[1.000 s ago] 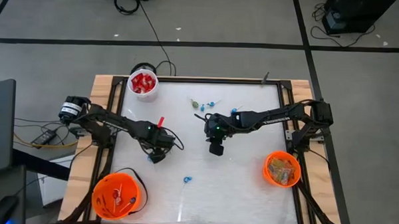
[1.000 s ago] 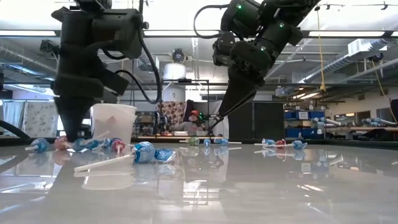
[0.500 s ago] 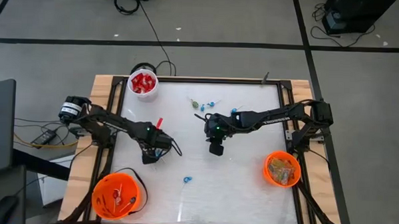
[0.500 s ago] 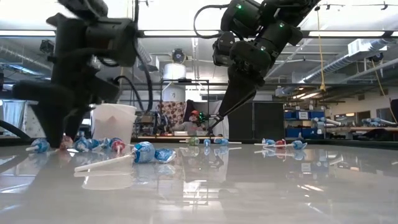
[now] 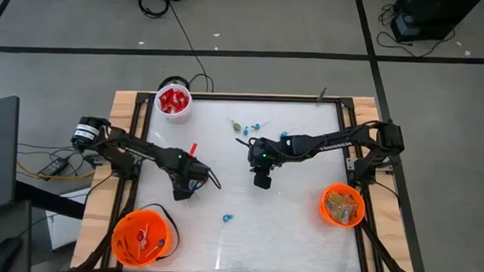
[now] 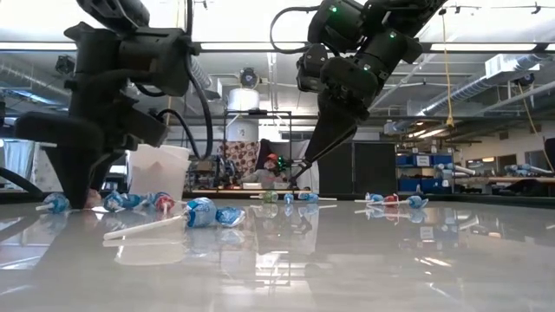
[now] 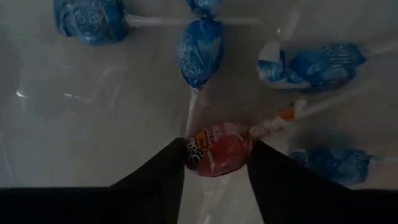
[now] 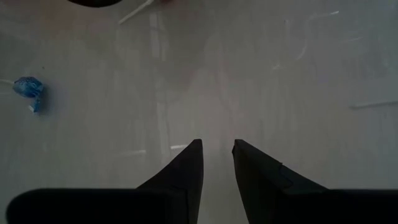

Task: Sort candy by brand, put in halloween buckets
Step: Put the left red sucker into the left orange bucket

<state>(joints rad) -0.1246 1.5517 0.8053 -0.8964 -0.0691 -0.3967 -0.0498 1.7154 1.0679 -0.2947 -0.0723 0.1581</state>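
1. Candy lies scattered on the white surface (image 5: 303, 235): a red lollipop (image 7: 217, 148) sits between the left gripper's (image 7: 214, 163) fingers, which touch both its sides, closed in around it on the surface.
2. Blue lollipops crowd that spot: one (image 7: 200, 53) lies just beyond the red one, another (image 7: 90, 20) farther off, a third (image 7: 323, 62) to one side, a fourth (image 7: 336, 165) beside a finger.
3. A lone blue lollipop (image 5: 226, 218) rests well apart, near the surface's front middle.
4. More sweets (image 5: 250, 127) cluster near the far edge, close to the right arm.
5. The right gripper (image 8: 217, 152) hangs over bare surface at the middle, fingers parted by a narrow gap, holding nothing.
6. An orange bucket (image 5: 141, 237) with lollipops inside stands at the front left corner; a second orange bucket (image 5: 341, 205) stands at the right.
7. A white cup (image 5: 174, 101) of red packets stands at the far left corner.
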